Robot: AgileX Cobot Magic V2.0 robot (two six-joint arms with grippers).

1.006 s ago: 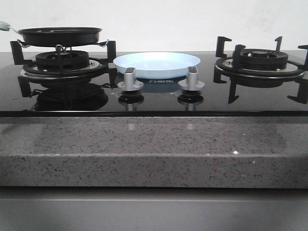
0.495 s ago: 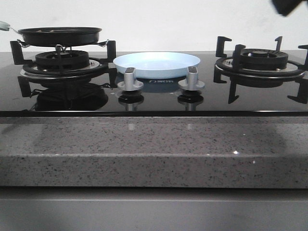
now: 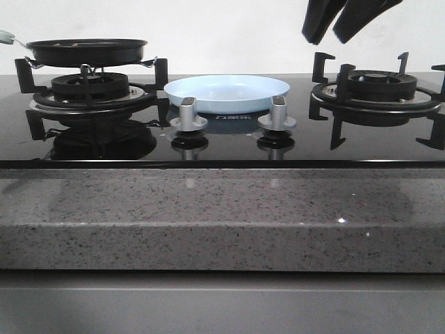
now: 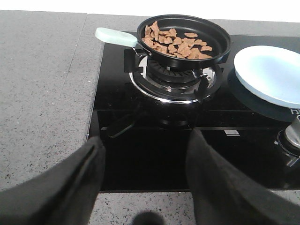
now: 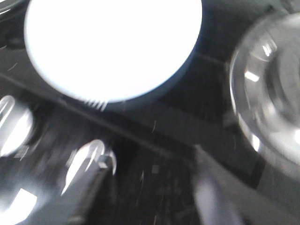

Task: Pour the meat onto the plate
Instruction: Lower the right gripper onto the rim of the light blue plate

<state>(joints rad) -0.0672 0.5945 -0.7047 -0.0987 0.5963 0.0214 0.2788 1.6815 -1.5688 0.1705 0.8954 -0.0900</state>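
The meat [image 4: 176, 44] is a loose pile of orange-brown pieces in the black frying pan [image 4: 220, 51] [image 3: 87, 50], which stands on the left burner. The pale-blue plate [image 3: 227, 92] lies bare between the burners, behind the knobs; it also shows in the left wrist view [image 4: 269, 75] and, blurred, in the right wrist view [image 5: 112, 47]. My left gripper [image 4: 145, 157] is open and empty, high over the hob's front edge, well short of the pan. My right gripper [image 3: 325, 36] is open and empty, high above the hob between plate and right burner.
The pan's pale handle [image 4: 115, 36] points to the left, past the hob's edge. Two silver knobs [image 3: 188, 115] [image 3: 277, 113] stand in front of the plate. The right burner [image 3: 375, 90] has raised black pan supports. A speckled stone counter [image 3: 222, 216] runs along the front.
My right gripper has come into the front view from the top right and moved left and down. The pan, the plate and the left gripper have not moved.
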